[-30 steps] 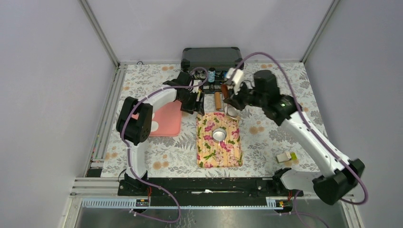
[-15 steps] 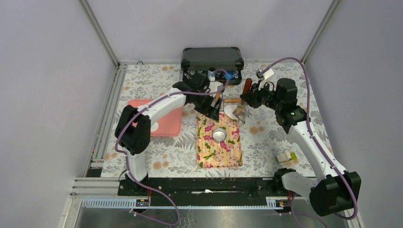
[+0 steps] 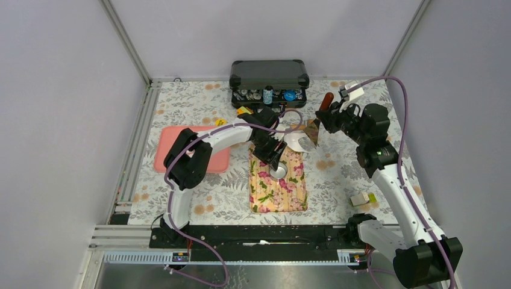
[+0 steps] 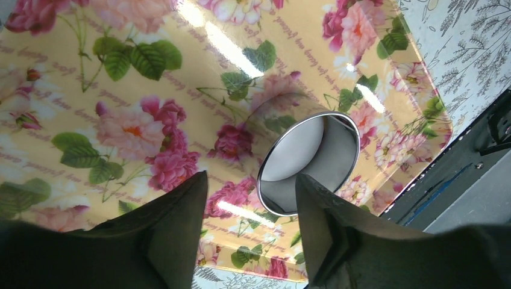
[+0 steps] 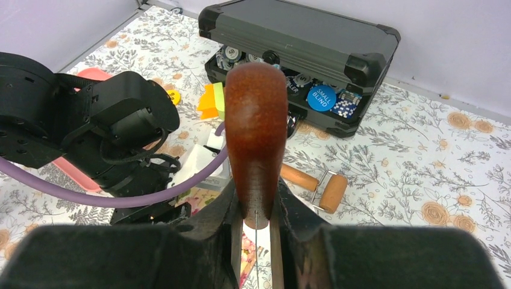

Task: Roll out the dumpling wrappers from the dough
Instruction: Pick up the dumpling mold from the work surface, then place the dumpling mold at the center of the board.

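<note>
Top external view first: the left arm reaches across to the floral tray [image 4: 120,72] at mid-bench. Its left pincer [image 4: 250,205] hangs low over the tray with the jaws spread wide and nothing between them. The round silver tin [image 4: 308,164] stands just beyond the fingertips, well inside the tray's rim.

The right pincer [image 5: 256,226] is clamped tight on a wooden handle [image 5: 256,114] that stands upright out of the jaws. It is up near the far right of the bench [image 3: 337,174].

One dumpling wrapper [image 3: 293,141] – flat, white, round – lies at the tray's far edge. The tool's lower end is close by its right side; whether they touch, I cannot tell.

A small roller [image 5: 314,184] lies behind it, short of the black case [image 3: 268,73] on the far edge. The pink tray [image 3: 211,158] sits out left. On the right there's open cloth – down to the white-and-green block [image 3: 361,198] near the front.
</note>
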